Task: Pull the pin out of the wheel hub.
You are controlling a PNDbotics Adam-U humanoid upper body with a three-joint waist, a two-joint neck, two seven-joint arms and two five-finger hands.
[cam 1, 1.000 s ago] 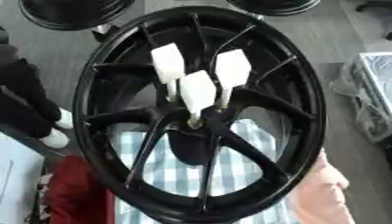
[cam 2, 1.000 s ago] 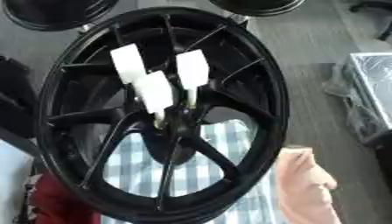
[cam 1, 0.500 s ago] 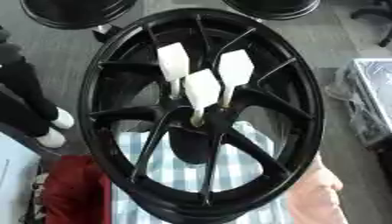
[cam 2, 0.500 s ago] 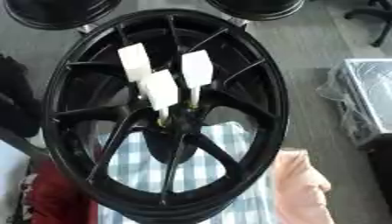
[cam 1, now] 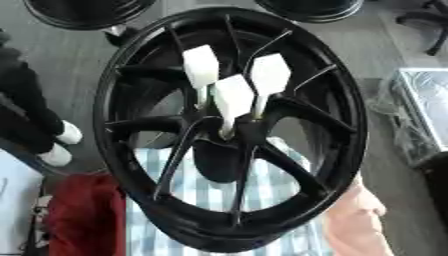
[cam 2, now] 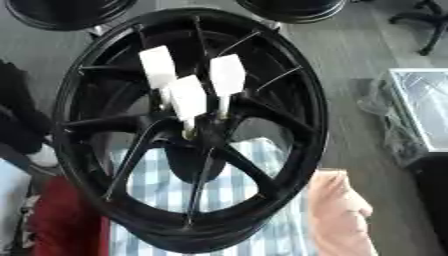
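Left eye view, nearest edge first: a blue and white checked cloth point(cam 1: 188, 192) lies under the lower part of the wheel and shows through the gaps between its spokes. To the left of it is a dark red bundle of fabric point(cam 1: 80, 212), and to the right a pale pink piece of fabric point(cam 1: 354, 222), both touching or just beside the rim.

Neither of the robot's hands shows in either view, so how open they are cannot be told, and nothing is holding the pins.

Filling most of the frame is the black wheel point(cam 1: 131, 80), its spokes running in to the hub point(cam 1: 229, 137) a little below the middle. Three white pins stand in the hub, each a thin stem topped by a chunky white block: the left pin point(cam 1: 200, 66), the middle pin point(cam 1: 233, 97) nearest the camera, and the right pin point(cam 1: 269, 74). Their stems meet the hub close together, and the blocks fan apart above it.

Farther off, on the grey floor, a clear plastic box point(cam 1: 427, 112) sits at the right edge, well apart from the wheel. Two more dark wheels point(cam 2: 61, 11) lie along the far edge.
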